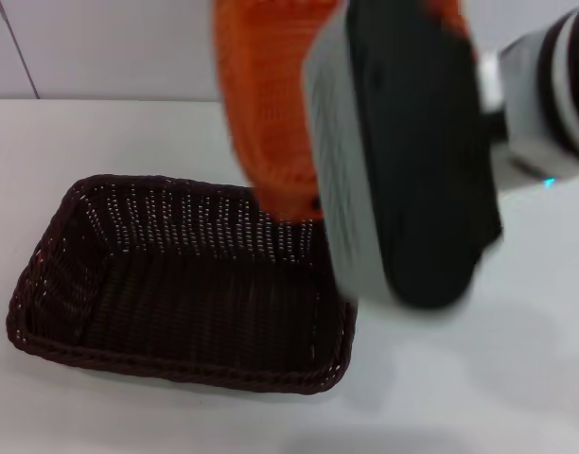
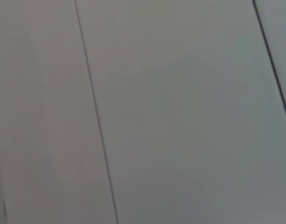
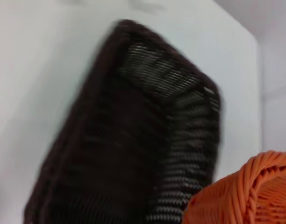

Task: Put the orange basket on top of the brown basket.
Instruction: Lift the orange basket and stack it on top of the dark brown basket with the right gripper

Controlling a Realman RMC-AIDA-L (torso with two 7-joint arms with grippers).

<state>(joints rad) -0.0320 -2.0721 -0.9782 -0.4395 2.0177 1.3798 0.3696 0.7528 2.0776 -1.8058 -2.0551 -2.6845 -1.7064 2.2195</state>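
A: So, the white surface (image 1: 100,132) carried only the brown basket (image 1: 176,284), sitting flat and open side up. The orange basket (image 1: 261,104) hung above its far right corner, tipped steeply on edge, apart from it as far as I could tell.

B: Held by which arm?

A: Right tool (image 1: 313,203), apparently. Its fingers were pinching the rim. Left tool wasn't in sight; its camera showed only wall.

B: Risks?

A: Biggest: lowering at that tilt, an orange edge would likely catch the brown rim, shoving or flipping it. Next: offset toward the corner, so it might seat crooked or slide off. Smallest: a one-sided rim grip could let it swing.
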